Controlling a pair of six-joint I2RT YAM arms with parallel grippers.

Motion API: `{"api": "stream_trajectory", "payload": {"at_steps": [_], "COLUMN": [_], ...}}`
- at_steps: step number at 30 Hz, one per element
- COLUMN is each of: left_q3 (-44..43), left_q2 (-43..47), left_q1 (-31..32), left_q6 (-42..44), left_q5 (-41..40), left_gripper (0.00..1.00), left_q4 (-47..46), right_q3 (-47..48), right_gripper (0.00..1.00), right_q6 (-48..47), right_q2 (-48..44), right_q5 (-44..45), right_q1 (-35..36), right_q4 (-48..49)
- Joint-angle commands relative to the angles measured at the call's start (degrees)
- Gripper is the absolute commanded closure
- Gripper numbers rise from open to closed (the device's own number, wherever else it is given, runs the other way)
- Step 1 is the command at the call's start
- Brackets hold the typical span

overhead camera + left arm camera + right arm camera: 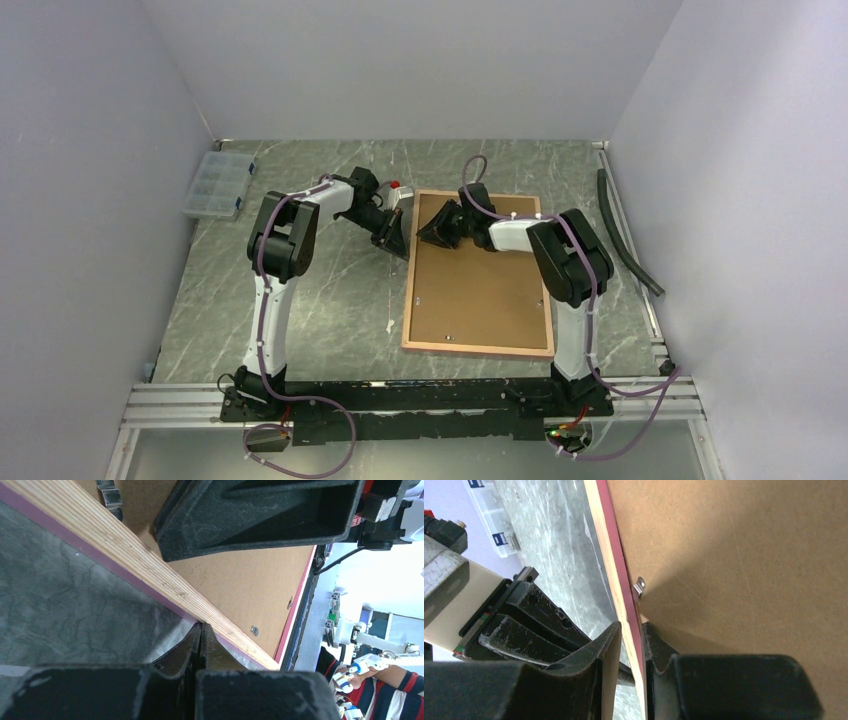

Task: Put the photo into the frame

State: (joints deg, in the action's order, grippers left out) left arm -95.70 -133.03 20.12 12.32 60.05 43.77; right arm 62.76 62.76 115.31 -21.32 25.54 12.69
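The frame [478,350] lies face down right of the table's middle, tan rail up and pink edge showing. The brown backing board [480,290] fills it. The photo is hidden. My left gripper [392,240] is shut and empty, and its tips [201,627] touch the outer side of the frame's left rail [125,545] near its middle. My right gripper [425,232] straddles the same rail [606,545]. In the right wrist view it [631,627] has one finger on the backing board [734,555] against the rail and the other outside it with a small gap.
A metal tab [639,587] sits on the inner rail just ahead of my right fingers. A clear plastic organiser box [215,185] stands at the far left. A black hose [625,235] and an aluminium rail run along the right wall. Grey walls enclose three sides.
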Motion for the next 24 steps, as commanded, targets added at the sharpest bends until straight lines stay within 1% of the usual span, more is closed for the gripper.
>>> {"api": "stream_trajectory", "payload": {"at_steps": [1, 12, 19, 21, 24], "left_q3": [0.9, 0.4, 0.7, 0.3, 0.3], "left_q2": [-1.1, -1.5, -0.8, -0.5, 1.2], "left_q1": [1.6, 2.0, 2.2, 2.1, 1.7], "left_q6": [0.8, 1.0, 0.9, 1.4, 2.8], "left_q5": [-2.1, -1.9, -2.2, -2.5, -2.7], "left_gripper": [0.97, 0.97, 0.97, 0.97, 0.97], "left_q4": [-2.2, -1.9, -1.6, -0.5, 2.4], "right_q3": [3.2, 4.3, 4.5, 3.8, 0.1], "right_gripper": [0.75, 0.77, 0.77, 0.77, 0.77], "right_q6": [-1.6, -0.9, -1.2, -1.6, -3.0], "right_q2": [2.3, 4.3, 4.3, 2.8, -2.7], "right_q5": [3.0, 3.8, 2.9, 1.3, -1.4], "right_q1": [-0.3, -0.2, -0.1, -0.1, -0.1], "right_q4": [-1.7, 0.5, 4.5, 5.5, 5.0]}}
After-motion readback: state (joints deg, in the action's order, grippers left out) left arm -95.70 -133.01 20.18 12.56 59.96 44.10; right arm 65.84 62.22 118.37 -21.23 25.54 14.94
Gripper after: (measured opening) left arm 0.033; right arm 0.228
